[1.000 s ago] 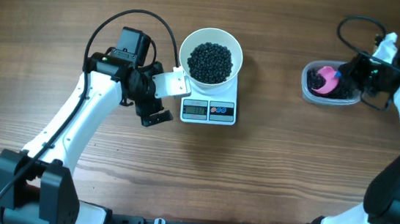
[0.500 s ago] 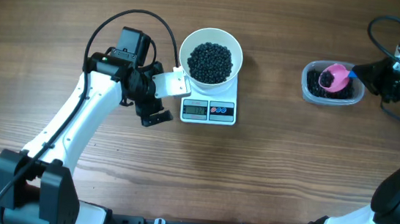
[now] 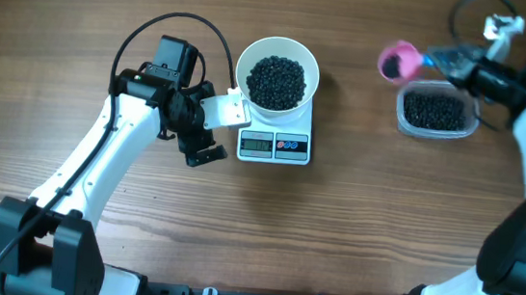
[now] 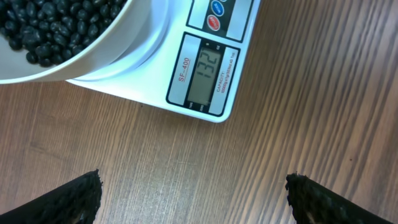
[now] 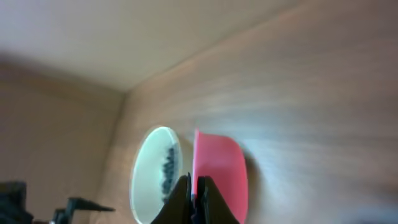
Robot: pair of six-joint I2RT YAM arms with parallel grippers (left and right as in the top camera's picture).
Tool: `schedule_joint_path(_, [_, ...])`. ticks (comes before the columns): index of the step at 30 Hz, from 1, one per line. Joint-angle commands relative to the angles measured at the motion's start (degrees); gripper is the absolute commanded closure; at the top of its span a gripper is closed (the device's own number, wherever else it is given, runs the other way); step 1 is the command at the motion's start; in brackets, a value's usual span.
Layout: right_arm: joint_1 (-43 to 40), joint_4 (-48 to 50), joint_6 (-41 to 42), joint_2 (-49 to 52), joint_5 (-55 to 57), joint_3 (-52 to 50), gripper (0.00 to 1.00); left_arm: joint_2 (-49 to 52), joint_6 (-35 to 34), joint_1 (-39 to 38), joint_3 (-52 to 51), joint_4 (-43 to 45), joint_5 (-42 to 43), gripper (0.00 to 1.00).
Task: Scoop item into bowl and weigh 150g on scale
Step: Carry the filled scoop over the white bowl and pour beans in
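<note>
we are seeing tiny glossy black beads [image 3: 277, 81] heaping in the white bowl [image 3: 248, 57] on the scale [image 3: 294, 149]; left claw [image 3: 216, 129] is gaping empty, right claw [image 5: 193, 196] is pinching the pink scoop [image 3: 399, 61].

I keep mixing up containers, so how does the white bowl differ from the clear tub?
The white bowl is round and opaque; the clear tub is rounded-rectangular and see-through. The bowl sits on the scale, the tub directly on the table. Both hold black beans.

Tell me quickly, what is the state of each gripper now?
Left gripper: open, holding nothing.
Right gripper: closed on the pink scoop.
</note>
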Motion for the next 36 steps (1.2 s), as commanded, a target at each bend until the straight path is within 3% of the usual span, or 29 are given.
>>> schedule_joint_path(1, [7.52, 9.51, 7.41, 0.7, -2.36, 0.11, 0.96, -0.2, 1.11, -0.31, 0.5, -0.07, 0.7, 0.0])
schedule_joint_path(7, [17.16, 21.51, 7.45, 0.7, -0.85, 0.11, 0.96, -0.2, 1.11, -0.31, 0.5, -0.07, 0.7, 0.0])
schedule_joint_path(10, [21.05, 22.93, -0.81, 0.7, 0.44, 0.11, 0.96, -0.2, 1.11, -0.31, 0.5, -0.07, 0.7, 0.0])
schedule_joint_path(17, [27.06, 22.82, -17.51, 0.66, 8.94, 0.13, 0.96, -0.2, 1.11, -0.31, 0.5, -0.07, 0.7, 0.0])
schedule_joint_path(26, [27.3, 21.9, -28.2, -1.77, 15.13, 2.6, 0.96, -0.2, 1.11, -0.31, 0.5, -0.07, 0.7, 0.0])
schedule_joint_path(36, [29.62, 11.43, -43.43, -4.74, 21.42, 2.6, 0.96, -0.2, 1.11, -0.31, 0.5, -0.07, 0.7, 0.0])
